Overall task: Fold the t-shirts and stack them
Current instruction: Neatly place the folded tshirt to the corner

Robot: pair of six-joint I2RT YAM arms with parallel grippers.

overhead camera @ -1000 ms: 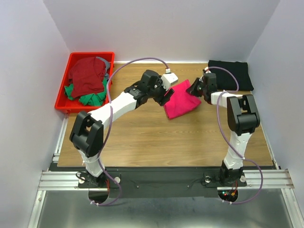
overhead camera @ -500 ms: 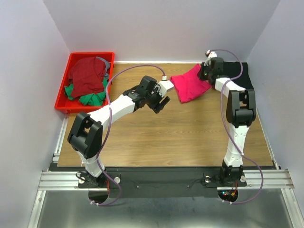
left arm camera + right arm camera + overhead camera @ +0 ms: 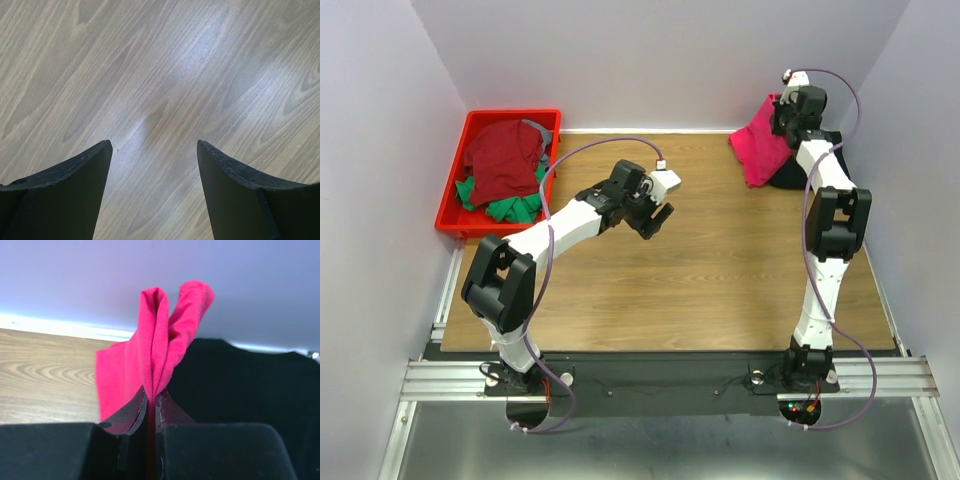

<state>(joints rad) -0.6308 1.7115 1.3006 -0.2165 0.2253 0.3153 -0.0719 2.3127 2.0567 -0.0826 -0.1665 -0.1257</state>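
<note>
Right gripper (image 3: 150, 401): clamps pink t-shirt (image 3: 159, 340).
Left gripper (image 3: 152, 150): spread, empty.
Risk: dangling fold may open, landing askew on black t-shirt (image 3: 240, 385).

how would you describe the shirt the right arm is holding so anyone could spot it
Look to the far right corner of the wooden table, where a black t-shirt lies. By it hangs the pink t-shirt, pinched in the right arm's shut jaws. It is the only bright pink cloth, and the only one gripped.
</note>
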